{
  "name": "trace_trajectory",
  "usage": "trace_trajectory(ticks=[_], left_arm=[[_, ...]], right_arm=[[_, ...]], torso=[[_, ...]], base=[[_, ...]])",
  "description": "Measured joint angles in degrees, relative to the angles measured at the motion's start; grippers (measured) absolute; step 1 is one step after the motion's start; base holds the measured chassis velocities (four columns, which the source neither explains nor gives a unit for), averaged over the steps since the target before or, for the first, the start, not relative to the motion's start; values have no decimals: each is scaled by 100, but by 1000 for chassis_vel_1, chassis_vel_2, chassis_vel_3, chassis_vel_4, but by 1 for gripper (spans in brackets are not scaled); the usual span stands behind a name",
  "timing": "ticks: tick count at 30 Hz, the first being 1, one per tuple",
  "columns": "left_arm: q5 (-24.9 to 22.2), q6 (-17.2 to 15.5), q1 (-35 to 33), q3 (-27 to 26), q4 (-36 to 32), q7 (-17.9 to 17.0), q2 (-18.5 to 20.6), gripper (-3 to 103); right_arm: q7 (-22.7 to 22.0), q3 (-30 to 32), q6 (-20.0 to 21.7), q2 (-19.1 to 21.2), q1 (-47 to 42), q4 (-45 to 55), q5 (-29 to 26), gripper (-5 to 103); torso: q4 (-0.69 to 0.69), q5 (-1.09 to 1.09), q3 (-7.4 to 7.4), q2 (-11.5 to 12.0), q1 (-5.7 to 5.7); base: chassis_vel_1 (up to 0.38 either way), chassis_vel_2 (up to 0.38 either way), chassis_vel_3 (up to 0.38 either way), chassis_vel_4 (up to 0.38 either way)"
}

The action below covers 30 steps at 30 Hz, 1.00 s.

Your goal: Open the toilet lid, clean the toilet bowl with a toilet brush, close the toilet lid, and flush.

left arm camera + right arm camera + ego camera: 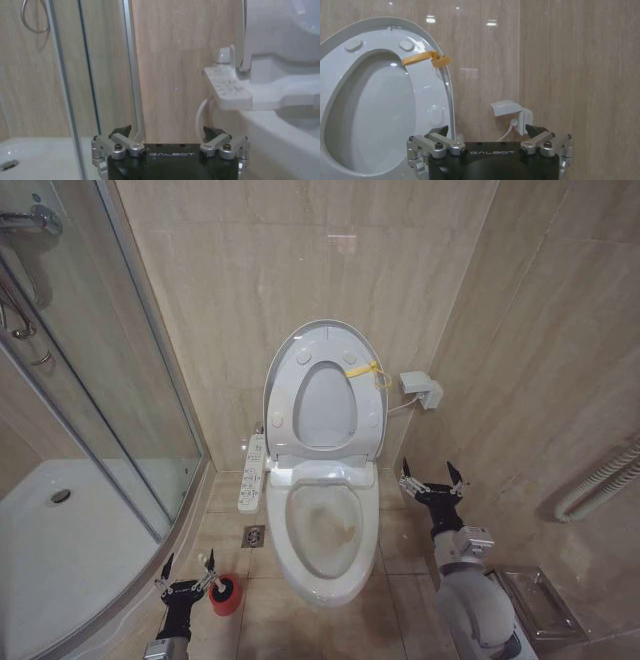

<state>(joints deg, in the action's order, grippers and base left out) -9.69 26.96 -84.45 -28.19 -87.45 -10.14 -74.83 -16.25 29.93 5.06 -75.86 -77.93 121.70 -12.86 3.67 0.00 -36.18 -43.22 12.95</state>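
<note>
The toilet lid point(318, 340) stands upright against the tiled wall, its seat ring point(325, 405) raised with it by a yellow tie point(365, 370), so step 1 looks done. The glossy ceramic toilet bowl point(325, 525) lies open. The left claw point(187, 572), spread wide and empty, hovers just beside the red cup holder point(226, 596); next comes gripping the brush handle. The right claw point(430, 480) waits wide beside the bowl.

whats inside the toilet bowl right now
The toilet bowl is open, its toilet lid raised against the wall. Inside shows bare white ceramic with a yellowish-brown stain toward the middle. No brush is in it. The drain at the bottom cannot be made out.
</note>
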Motion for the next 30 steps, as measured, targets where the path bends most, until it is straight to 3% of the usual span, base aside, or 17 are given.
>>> trace_trajectory(ticks=[4, 7, 19, 30], left_arm=[[-61, 125, 162, 37, 365, 105, 13, 98], [-268, 250, 457, 98, 973, 371, 36, 98], [-488, 385, 1183, 226, 2236, 738, 31, 98], [-397, 588, 1644, 296, 2829, 1041, -36, 97]], right_arm=[[0, 0, 0, 0, 0, 0, 0, 100], [0, 0, 0, 0, 0, 0, 0, 100], [0, 0, 0, 0, 0, 0, 0, 100], [0, 0, 0, 0, 0, 0, 0, 100]], torso=[[0, 0, 0, 0, 0], [0, 0, 0, 0, 0], [0, 0, 0, 0, 0], [1, 1, 0, 0, 0]], base=[[0, 0, 0, 0], [0, 0, 0, 0], [0, 0, 0, 0], [0, 0, 0, 0]])
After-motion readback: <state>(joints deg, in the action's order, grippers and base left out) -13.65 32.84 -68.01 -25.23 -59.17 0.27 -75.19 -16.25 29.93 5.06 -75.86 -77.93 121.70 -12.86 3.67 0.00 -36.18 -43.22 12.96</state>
